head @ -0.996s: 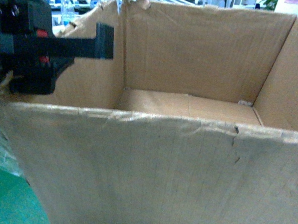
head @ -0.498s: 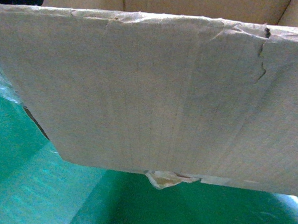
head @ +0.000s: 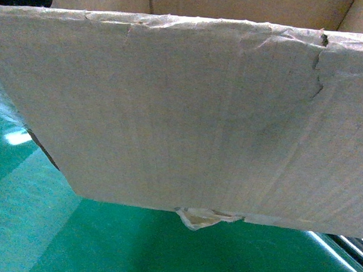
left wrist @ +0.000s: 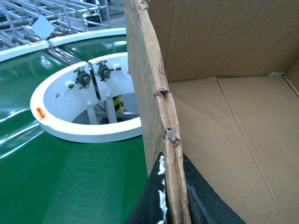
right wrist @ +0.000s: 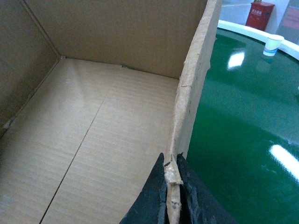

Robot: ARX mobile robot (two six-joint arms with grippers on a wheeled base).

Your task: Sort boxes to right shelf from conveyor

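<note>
We've got the box (head: 189,112) lifted clear of the conveyor (head: 103,241), left gripper (left wrist: 170,205) & right gripper (right wrist: 174,205) each pinched on a ragged side wall. Risk: torn cardboard rips/buckles, box drops.

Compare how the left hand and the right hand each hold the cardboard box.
The left hand pinches the cardboard box's left wall, where the rim is badly ragged and torn. The right hand pinches the right wall, whose rim is straighter with small nicks. Beside the left hand lies the conveyor's white curved inner rim; beside the right hand the green belt shows, with a white rim farther off. Both hands clamp a top edge, one finger inside, one outside.
</note>
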